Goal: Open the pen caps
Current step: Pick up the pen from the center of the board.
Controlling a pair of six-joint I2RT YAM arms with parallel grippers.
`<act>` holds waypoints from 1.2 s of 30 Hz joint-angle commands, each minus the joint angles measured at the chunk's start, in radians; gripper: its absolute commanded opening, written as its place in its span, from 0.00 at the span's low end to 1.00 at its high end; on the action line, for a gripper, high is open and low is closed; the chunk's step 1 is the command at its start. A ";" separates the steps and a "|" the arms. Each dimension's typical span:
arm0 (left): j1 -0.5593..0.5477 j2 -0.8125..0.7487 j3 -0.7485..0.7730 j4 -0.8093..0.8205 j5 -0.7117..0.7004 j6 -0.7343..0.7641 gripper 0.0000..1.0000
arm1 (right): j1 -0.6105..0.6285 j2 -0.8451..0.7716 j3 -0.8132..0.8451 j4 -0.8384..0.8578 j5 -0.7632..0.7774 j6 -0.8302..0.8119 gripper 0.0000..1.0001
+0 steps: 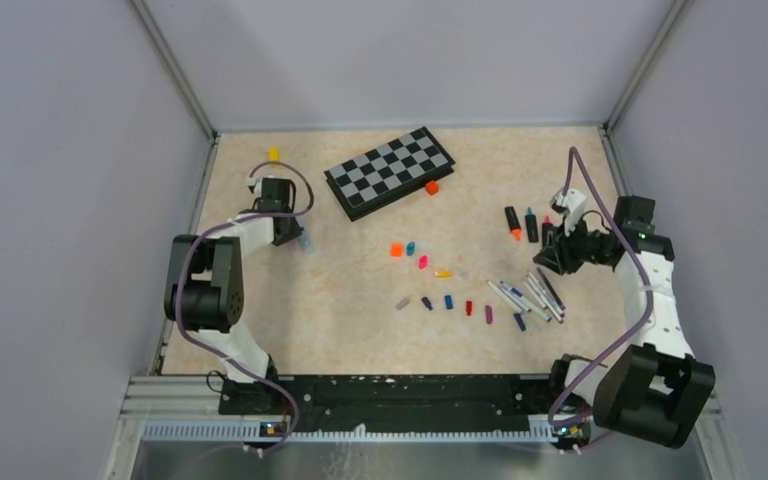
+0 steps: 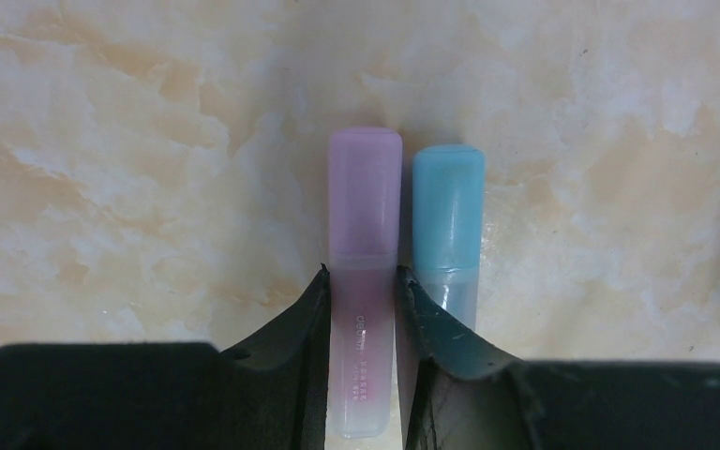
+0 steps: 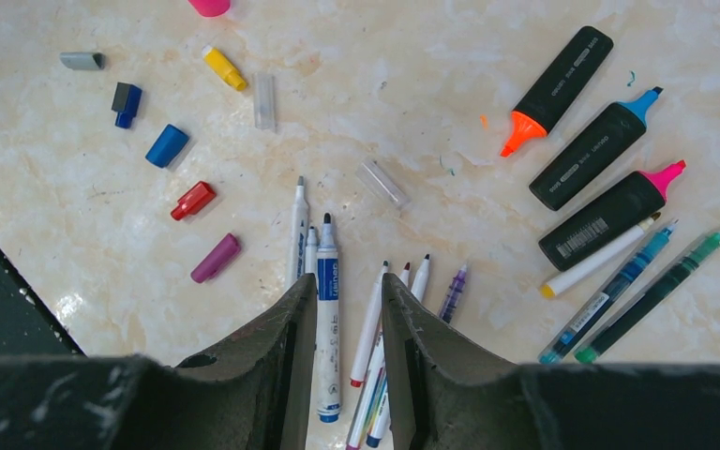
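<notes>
Though unclear overhead, left gripper point(image 2: 361, 274) pinches lilac-capped pen point(image 2: 364, 234) (wrist view).

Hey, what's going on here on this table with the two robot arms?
Two robot arms are working on uncapping pens. The left gripper is closed on a pink-capped pen lying on the table, with a light-blue-capped pen right beside it. The right gripper hovers, jaws apart, over a cluster of uncapped markers. Three black highlighters nearby are uncapped too, and loose caps lie scattered around.
</notes>
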 commanded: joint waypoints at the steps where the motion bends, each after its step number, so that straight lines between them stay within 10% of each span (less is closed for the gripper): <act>1: 0.007 -0.016 -0.009 -0.083 -0.001 -0.007 0.11 | -0.013 -0.034 -0.001 0.002 -0.033 -0.021 0.31; 36: 0.007 -0.384 -0.218 -0.040 0.149 -0.066 0.01 | -0.013 -0.034 -0.002 0.003 -0.046 -0.021 0.31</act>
